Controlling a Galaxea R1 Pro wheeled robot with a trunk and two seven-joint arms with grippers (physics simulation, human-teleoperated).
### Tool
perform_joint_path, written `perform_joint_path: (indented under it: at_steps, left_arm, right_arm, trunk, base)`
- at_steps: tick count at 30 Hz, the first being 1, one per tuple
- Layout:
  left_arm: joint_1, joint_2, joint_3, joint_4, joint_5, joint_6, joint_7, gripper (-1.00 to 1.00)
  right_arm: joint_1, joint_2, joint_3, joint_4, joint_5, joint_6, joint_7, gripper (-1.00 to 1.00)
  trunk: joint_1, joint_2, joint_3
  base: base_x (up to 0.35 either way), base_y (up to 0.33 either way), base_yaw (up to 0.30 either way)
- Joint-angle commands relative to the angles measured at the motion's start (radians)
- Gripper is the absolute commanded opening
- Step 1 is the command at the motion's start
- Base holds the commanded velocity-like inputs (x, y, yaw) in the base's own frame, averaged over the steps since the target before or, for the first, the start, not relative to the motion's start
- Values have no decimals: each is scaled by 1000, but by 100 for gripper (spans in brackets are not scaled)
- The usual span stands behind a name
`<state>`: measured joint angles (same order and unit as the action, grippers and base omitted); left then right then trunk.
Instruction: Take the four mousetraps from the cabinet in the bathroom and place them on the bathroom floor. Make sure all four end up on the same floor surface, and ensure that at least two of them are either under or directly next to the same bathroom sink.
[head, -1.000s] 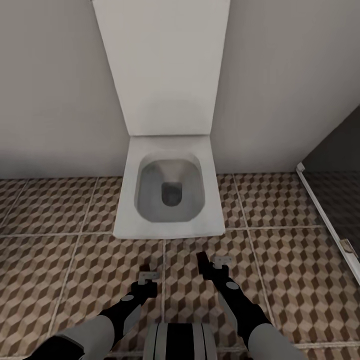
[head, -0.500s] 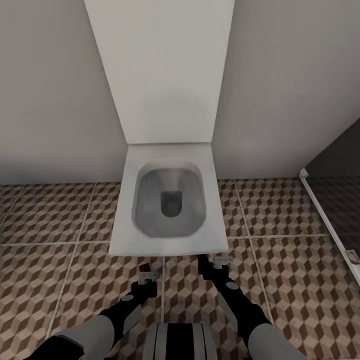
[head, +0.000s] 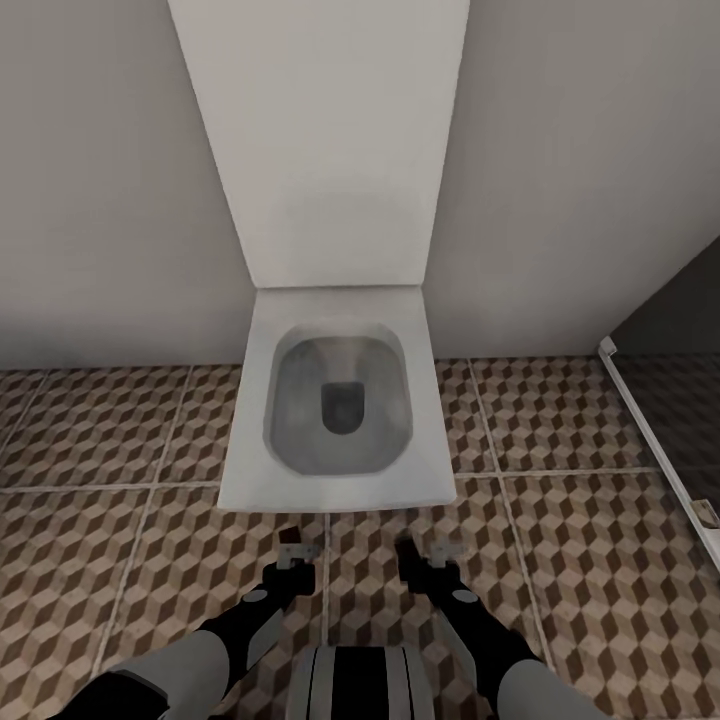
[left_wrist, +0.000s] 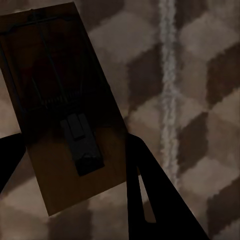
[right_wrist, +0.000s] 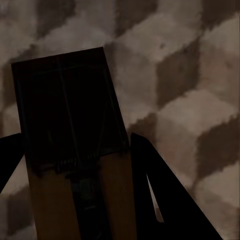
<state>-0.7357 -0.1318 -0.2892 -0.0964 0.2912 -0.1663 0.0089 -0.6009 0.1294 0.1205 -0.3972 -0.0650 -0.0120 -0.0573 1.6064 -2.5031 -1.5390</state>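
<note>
dark-brown wood makes up each mousetrap, a flat rectangular plate with thin metal wire and a small dark catch on its face. one mousetrap (left_wrist: 65, 110) lies between the two black fingers (left_wrist: 150, 195) of the left gripper (head: 293, 553), tilted across the left wrist view, its spring bar and coil showing near the far end and a paler bare-wood stretch nearer the camera. the fingers sit on either side of the plate's edges, closed in on it, pinching it.

the other mousetrap (right_wrist: 75, 150) sits the same way in the right gripper (head: 418, 553): its far half is dark with wire lines running along it, its near half lighter orange-brown, and a black finger (right_wrist: 155, 195) presses at each long edge, so this gripper too is clamped onto its plate.

both plates hang above the bathroom floor (head: 580, 560), whose tiles carry a brown, beige and grey cube print with pale grout lines (left_wrist: 167, 75).

in the head view both arms reach forward and down, the grippers close together just in front of a white square toilet (head: 340, 400) with its lid up against the pale wall (head: 110, 200). the traps themselves are too small to make out there.
</note>
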Motion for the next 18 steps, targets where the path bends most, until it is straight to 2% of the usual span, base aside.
perform_joint_path:
  at_steps: [1, 18]
  left_arm:
    - [-1, 0, -8, 1, 9, -4, 0, -100]
    - [-1, -3, -8, 1, 9, -4, 0, -100]
  right_arm:
    - [0, -1, 8, 8, -10, -2, -7, -100]
    - [0, -2, 6, 29, -10, -2, -7, -100]
  trunk:
    - [0, 0, 0]
    - [0, 0, 0]
  base:
    - [0, 0, 0]
    - [0, 0, 0]
